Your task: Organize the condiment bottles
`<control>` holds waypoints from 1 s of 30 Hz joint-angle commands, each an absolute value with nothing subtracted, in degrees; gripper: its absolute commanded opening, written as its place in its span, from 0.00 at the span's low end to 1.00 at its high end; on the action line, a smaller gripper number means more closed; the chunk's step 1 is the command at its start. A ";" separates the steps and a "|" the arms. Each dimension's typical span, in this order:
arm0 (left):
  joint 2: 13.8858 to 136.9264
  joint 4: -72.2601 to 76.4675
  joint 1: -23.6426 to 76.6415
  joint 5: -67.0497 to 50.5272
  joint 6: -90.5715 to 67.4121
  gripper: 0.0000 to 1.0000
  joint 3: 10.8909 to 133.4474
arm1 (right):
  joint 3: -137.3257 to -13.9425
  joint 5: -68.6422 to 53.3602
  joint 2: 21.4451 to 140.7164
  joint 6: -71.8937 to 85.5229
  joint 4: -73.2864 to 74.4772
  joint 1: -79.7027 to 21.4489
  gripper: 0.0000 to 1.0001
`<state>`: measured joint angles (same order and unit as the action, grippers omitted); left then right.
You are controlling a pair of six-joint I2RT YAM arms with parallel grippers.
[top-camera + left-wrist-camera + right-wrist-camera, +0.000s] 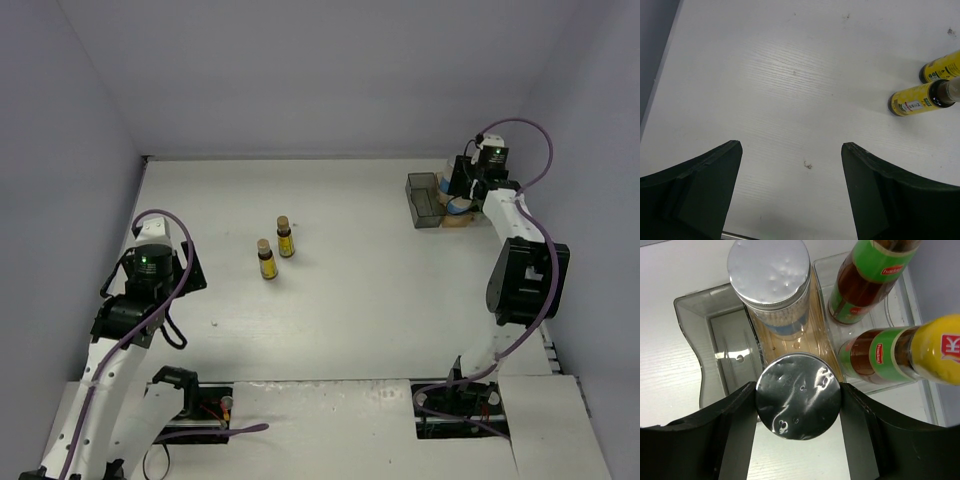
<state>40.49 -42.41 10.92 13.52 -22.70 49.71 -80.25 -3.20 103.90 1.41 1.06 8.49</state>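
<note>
White tabletop (380, 290), pale walls (300, 70). Left claw (791, 150) gaping wide above it, two brown bottles (915, 100) off to its right, close together, both standing upright. Right claw (799, 407) clamped on silver-lidded jar (799, 395), upright, lid skyward, at tan middle bay of tray (690, 340).

The silver-lidded jar (799, 395) has a shiny, dimpled metal top (almost mirror-like); the compartment tray (690, 340) is glossy smoky clear plastic; the table (790, 75) is matt white, faintly wood-grained.
</note>
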 commanded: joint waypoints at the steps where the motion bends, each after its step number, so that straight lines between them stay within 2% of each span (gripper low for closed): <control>1: 40.52 -42.01 11.25 13.54 -22.59 0.81 52.21 | -82.79 -2.28 103.18 1.67 -1.85 8.44 0.28; 3: 40.43 -42.27 11.34 13.45 -22.68 0.81 52.29 | -83.67 -2.55 103.10 1.67 -1.41 8.35 0.36; 4: 40.43 -42.45 11.34 13.36 -22.68 0.81 52.29 | -83.93 -2.72 102.92 1.67 -0.97 8.35 0.48; 7: 40.17 -42.89 11.34 13.01 -22.76 0.81 52.47 | -85.94 -3.43 102.13 1.41 0.87 8.00 0.69; 10: 39.99 -43.50 11.25 13.01 -22.94 0.81 53.17 | -88.06 -2.90 99.85 0.62 3.68 6.34 0.77; 18: 40.52 -45.00 11.34 13.10 -23.82 0.81 55.11 | -90.18 -2.37 89.66 -0.97 8.35 -3.50 0.81; 25: 41.22 -47.10 11.25 13.10 -25.14 0.81 57.56 | -84.82 -4.83 83.94 3.15 6.34 -19.23 0.74; 30: 41.40 -48.77 11.43 12.66 -25.93 0.81 59.06 | -83.05 -6.15 87.26 4.40 2.38 -31.08 0.70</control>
